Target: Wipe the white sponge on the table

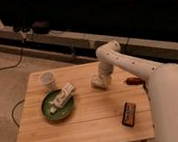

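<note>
- The table (90, 118) stood with its plank-striped top filling the middle of the view, its far edge towards a dark shelf along the wall.
- The robot's white arm (132, 68) reached in from the right side, bent at an elbow above the far edge and pointed down onto the tabletop.
- The gripper (99, 80) was low over the surface, a little right of the middle and nearer the far edge than the near one.
- Its fingers were half open, gripping the white sponge (97, 83) between them.
- A white cup (47, 79) stood upright near the far left corner.
- A green plate (57, 105) lay just in front of the cup, towards the left edge, with a white bottle-like item (64, 95) lying on its side across it.
- A small dark flat packet (129, 113) with reddish markings lay near the right edge, closer to the near edge.
- A red-handled object (133, 81) lay at the right edge, partly hidden by the arm.
- The sponge was well apart from the plate and the cup.
</note>
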Controlling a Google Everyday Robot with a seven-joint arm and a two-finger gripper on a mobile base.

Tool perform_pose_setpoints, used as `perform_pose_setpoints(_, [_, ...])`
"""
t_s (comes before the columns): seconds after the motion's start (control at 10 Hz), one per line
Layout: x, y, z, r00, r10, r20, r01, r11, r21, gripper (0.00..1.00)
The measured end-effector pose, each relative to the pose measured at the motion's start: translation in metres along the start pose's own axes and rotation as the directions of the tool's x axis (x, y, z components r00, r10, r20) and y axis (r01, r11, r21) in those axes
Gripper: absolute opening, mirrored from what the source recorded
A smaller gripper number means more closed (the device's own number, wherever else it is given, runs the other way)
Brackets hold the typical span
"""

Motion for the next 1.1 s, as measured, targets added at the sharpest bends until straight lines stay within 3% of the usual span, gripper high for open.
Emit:
perform_pose_setpoints(0.3, [-0.024, 0.028, -0.003, 0.997, -0.068, 0.041, 0.069, 0.998, -0.009, 0.48])
perform_pose_setpoints(0.5, [-0.018, 0.059, -0.004, 0.995, -0.090, 0.052, 0.090, 0.996, -0.013, 0.48])
perform_pose_setpoints(0.8, [0.018, 0.099, 0.004, 0.995, -0.098, 0.008, 0.098, 0.995, -0.024, 0.48])
perform_pose_setpoints(1.1, [0.063, 0.110, -0.002, 1.000, -0.004, 0.002, 0.004, 1.000, 0.002, 0.48])
